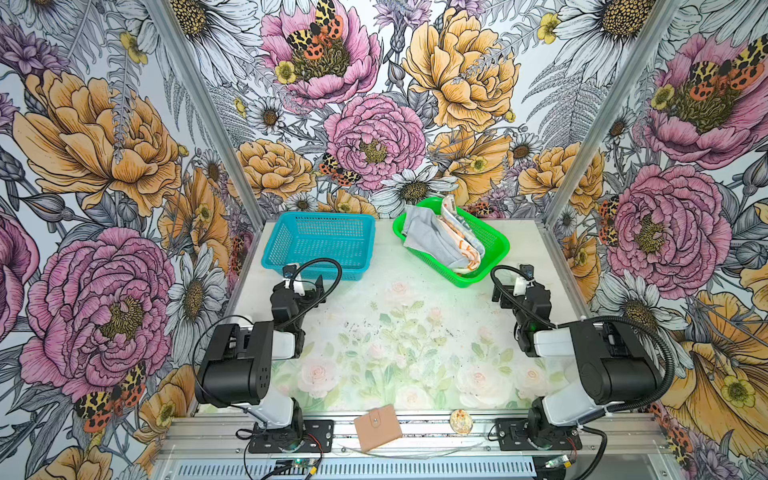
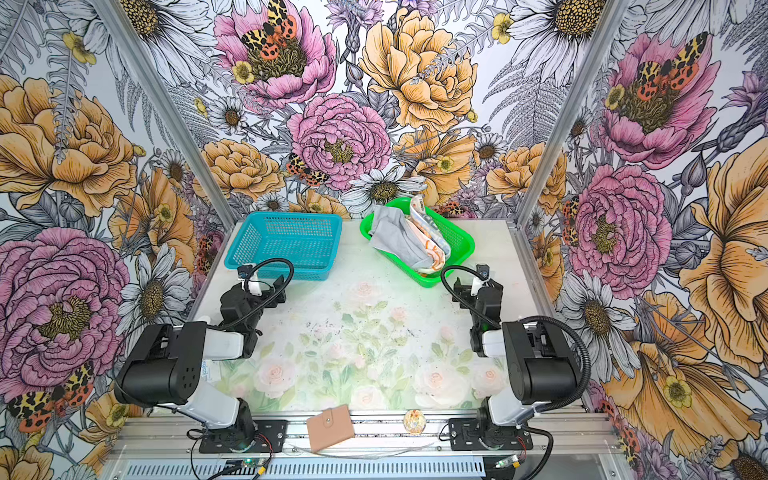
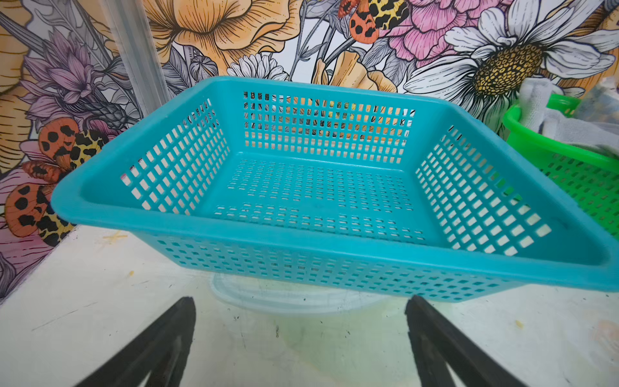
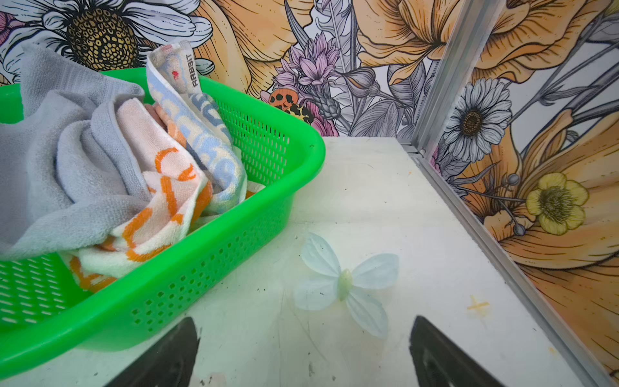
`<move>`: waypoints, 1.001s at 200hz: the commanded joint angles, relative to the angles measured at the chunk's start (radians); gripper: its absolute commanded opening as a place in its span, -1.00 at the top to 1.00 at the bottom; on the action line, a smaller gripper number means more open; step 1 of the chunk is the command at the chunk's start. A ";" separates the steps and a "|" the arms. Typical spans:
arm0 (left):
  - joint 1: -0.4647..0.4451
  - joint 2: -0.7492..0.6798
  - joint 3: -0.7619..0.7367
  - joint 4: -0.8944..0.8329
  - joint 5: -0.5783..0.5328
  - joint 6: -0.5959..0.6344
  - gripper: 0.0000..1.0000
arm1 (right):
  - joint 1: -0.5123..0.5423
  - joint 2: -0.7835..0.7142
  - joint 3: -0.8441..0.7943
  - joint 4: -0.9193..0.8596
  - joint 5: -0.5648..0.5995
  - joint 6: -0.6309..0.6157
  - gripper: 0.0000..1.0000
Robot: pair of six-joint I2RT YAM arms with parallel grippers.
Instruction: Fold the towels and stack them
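Note:
Three towels lie crumpled together in the green basket (image 1: 500,245) (image 4: 301,167) at the back right. The light grey towel (image 1: 428,241) (image 4: 60,160) is on the left of the heap. The orange-and-cream towel (image 1: 461,245) (image 4: 160,187) is beside it. The lettered blue and beige towel (image 1: 453,216) (image 4: 201,134) stands up along the basket's far side. My right gripper (image 1: 518,286) (image 4: 304,321) is open over the bare table, just in front of the green basket's near corner. Open and holding nothing, my left gripper (image 1: 303,284) (image 3: 299,303) faces the empty blue basket (image 1: 316,217) (image 3: 301,231).
A clear round lid (image 3: 284,298) lies under the blue basket's near edge. A pale butterfly (image 4: 345,284) lies on the table ahead of the right gripper. On the front rail lie a tan wallet (image 1: 377,427) and a small round object (image 1: 461,421). Flowered walls enclose three sides.

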 commanded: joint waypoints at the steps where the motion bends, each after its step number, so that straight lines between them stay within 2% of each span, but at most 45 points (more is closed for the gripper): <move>1: -0.009 -0.015 0.016 -0.002 -0.027 0.002 -0.98 | 0.005 -0.024 -0.004 0.029 0.013 -0.005 -0.99; 35: -0.010 -0.015 0.019 -0.007 -0.030 0.003 -0.98 | 0.004 -0.025 -0.007 0.033 0.015 0.000 -0.99; 64: -0.003 -0.015 0.018 -0.003 -0.017 0.002 -0.98 | 0.001 -0.022 0.017 -0.003 0.098 0.034 -0.99; 159: 0.000 -0.016 -0.002 0.037 -0.032 -0.012 -0.98 | 0.001 -0.029 0.010 0.004 0.097 0.031 -0.99; 177: -0.014 -0.067 -0.070 0.119 -0.080 -0.009 -0.98 | 0.005 -0.124 -0.053 0.046 0.123 0.032 -0.99; 189: -0.059 -0.143 -0.100 0.113 -0.169 0.023 -0.98 | 0.008 -0.254 -0.094 0.006 0.178 0.047 -0.99; 200: -0.146 -0.227 -0.098 0.047 -0.291 0.090 -0.98 | 0.007 -0.404 -0.106 -0.117 0.207 0.089 -0.99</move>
